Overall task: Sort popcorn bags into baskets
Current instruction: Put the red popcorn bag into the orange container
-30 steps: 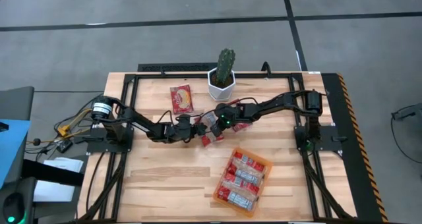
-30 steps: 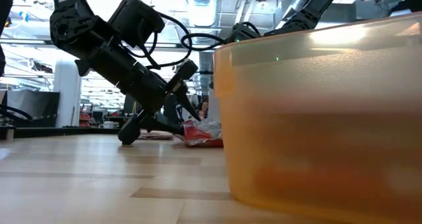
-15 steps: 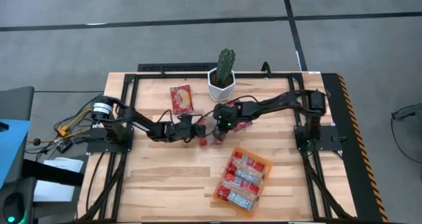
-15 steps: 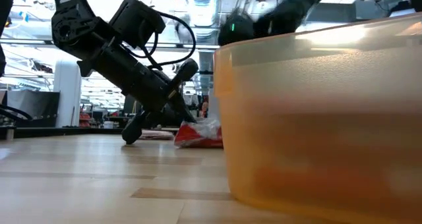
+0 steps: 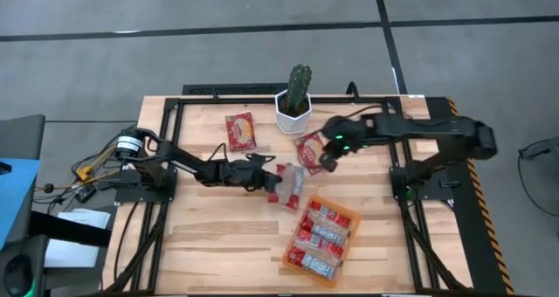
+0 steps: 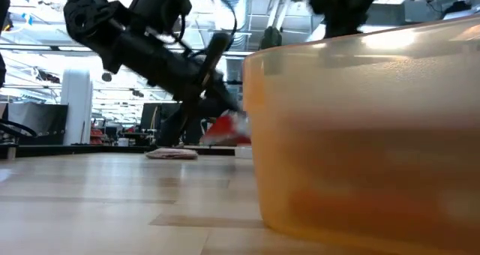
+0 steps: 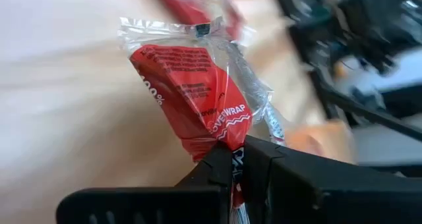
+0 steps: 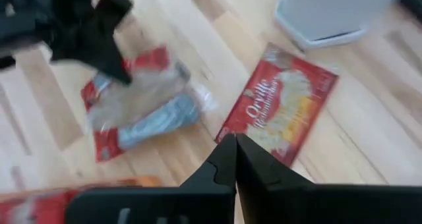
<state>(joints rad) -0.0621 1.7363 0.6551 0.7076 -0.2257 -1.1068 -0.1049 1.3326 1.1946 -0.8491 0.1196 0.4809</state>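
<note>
Toward the middle of the table, my left gripper (image 5: 270,179) is shut on one red popcorn bag (image 5: 289,189), which is off the wood. A second bag (image 5: 310,148) lies flat near the cactus pot, and my right gripper (image 5: 328,161) hangs shut and empty above it (image 8: 232,151). A third bag (image 5: 240,130) lies flat at the far left. The orange basket (image 5: 291,255) sits near the front edge with several bags in it. My left gripper pinches the bag's near end (image 7: 223,140) between its two fingers, where the wrapper bunches into a narrow crease. The fingers come from the table's left, slanting a little downward. The bag (image 6: 228,127) juts out beyond the fingertips, tilted and lifted clear of the table.
A white pot with a cactus (image 5: 295,105) stands at the far middle. In the low view the basket's wall (image 6: 360,135) fills the right side. Bare wood lies at the front left (image 5: 218,236).
My left gripper has shut on the bag, turned and risen, carrying it clear of the table a little toward the basket. My right gripper, still shut, has risen high and drawn back toward the table's right edge, leaving the second bag flat on the wood.
</note>
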